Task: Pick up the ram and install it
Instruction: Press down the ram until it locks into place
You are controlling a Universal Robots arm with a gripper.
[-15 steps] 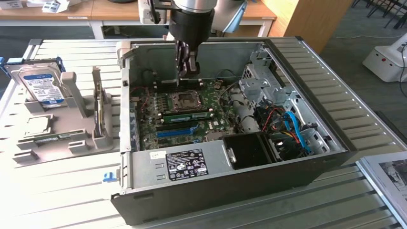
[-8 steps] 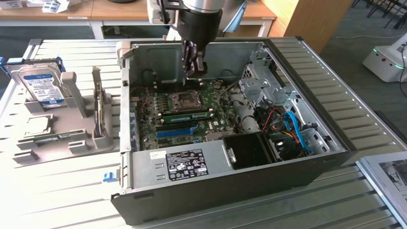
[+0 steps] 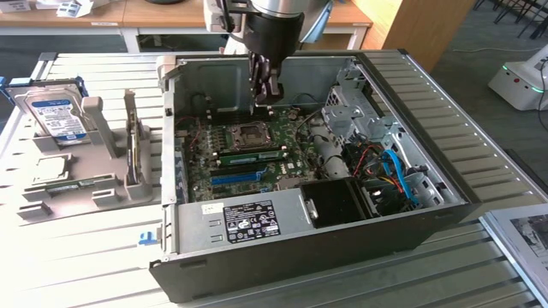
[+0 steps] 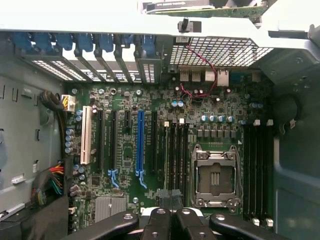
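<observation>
The ram (image 3: 253, 155) looks to be the long green stick lying across the motherboard (image 3: 283, 170), on the near side of the processor socket (image 3: 250, 133) and on the far side of the blue slot (image 3: 235, 178). It seems to sit in a slot there, though I cannot tell whether it is fully seated.

The gripper (image 3: 266, 96) hangs inside the computer case (image 3: 428, 186) over the far edge of the board, pressed together with no stick visibly between its fingers.

I judge the stick to be light, stiff, thin and easily damaged. It is best pinched across its flat faces near the top edge, clear of the contacts.

On the desk (image 3: 77, 256) at the exterior view's left, a hard drive (image 3: 53, 112) carries a blue and white label. The power supply (image 3: 248, 221) has a black label with white print. Neither can be read.
</observation>
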